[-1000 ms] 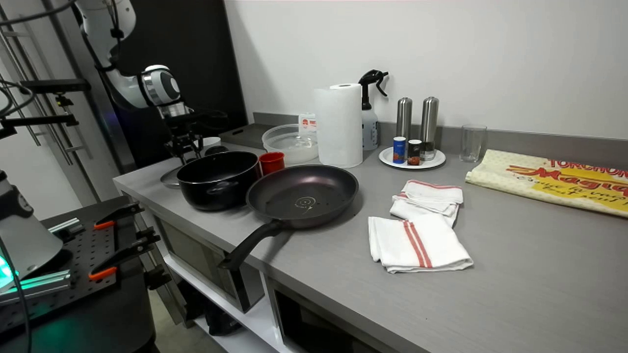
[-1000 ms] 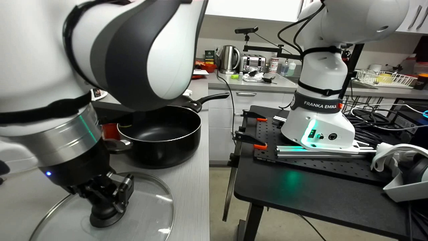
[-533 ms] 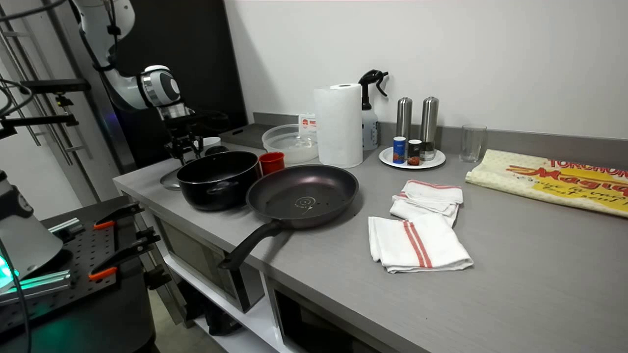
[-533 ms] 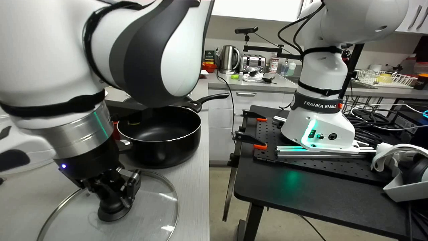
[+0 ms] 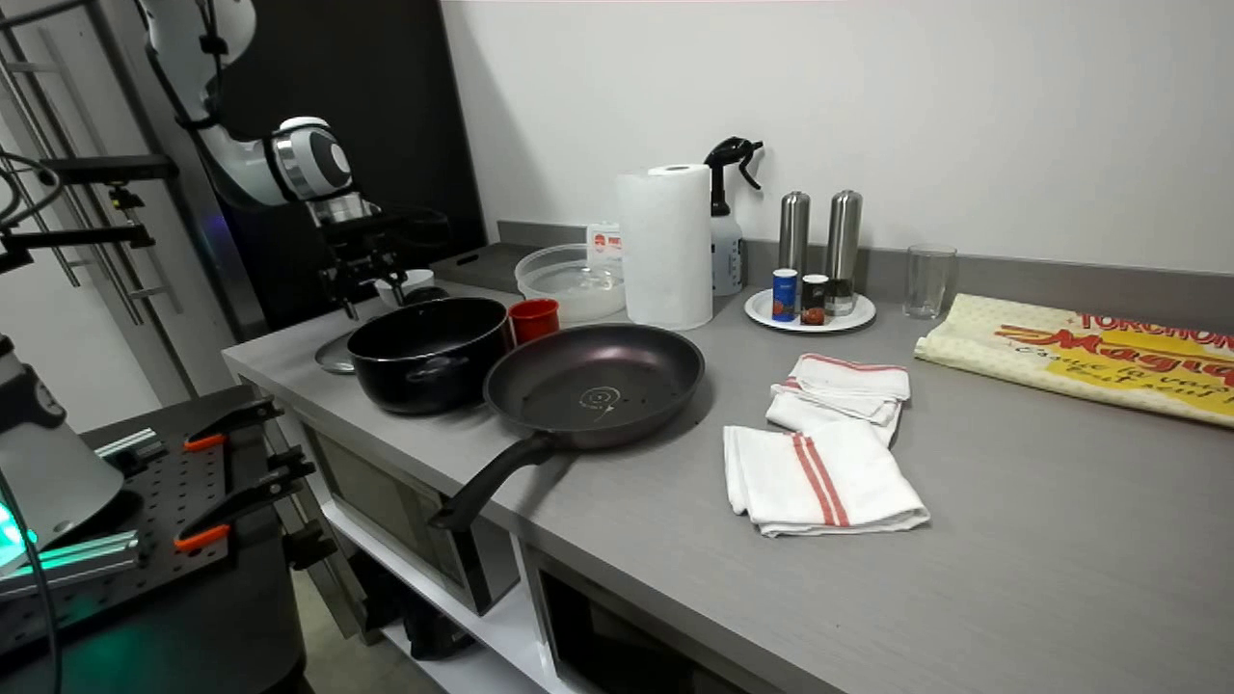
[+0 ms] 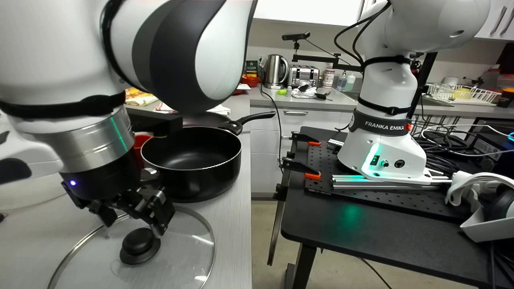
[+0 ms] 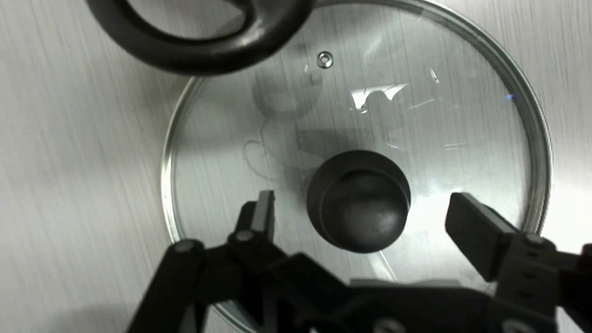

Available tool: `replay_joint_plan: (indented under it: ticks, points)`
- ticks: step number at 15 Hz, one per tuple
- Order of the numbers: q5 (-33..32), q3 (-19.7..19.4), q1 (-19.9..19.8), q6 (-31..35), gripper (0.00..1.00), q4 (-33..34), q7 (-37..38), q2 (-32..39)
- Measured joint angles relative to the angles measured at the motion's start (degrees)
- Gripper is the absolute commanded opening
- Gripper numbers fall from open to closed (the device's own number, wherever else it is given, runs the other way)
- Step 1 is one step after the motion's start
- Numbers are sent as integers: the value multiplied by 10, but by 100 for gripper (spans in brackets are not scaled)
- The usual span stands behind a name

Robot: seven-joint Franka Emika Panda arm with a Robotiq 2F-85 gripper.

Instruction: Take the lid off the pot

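On the grey, finely streaked counter (image 6: 233, 245), just beside the squat black pot (image 6: 196, 182), lies the round lid (image 7: 356, 134), its see-through glass ringed by a thin metal rim (image 7: 540, 157) (a small metal ring (image 7: 325, 59) is set near one edge). The gripper (image 6: 134, 224) hangs over it, its blocky dark fingers (image 7: 476, 236) spread wide, one to either side of the smooth, domed black knob (image 7: 363, 212) and apart from it. In the wrist view the pot's glossy looped handle (image 7: 203, 58) overlaps the rim. The pot stands uncovered, a pale line edging its mouth.
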Motion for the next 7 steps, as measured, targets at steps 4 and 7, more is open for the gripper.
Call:
replay_joint_plan:
  ticks: [4, 7]
  points:
    - [0, 0, 0, 0, 100, -4, 0, -11]
    - [1, 0, -1, 0, 100, -7, 8, -16]
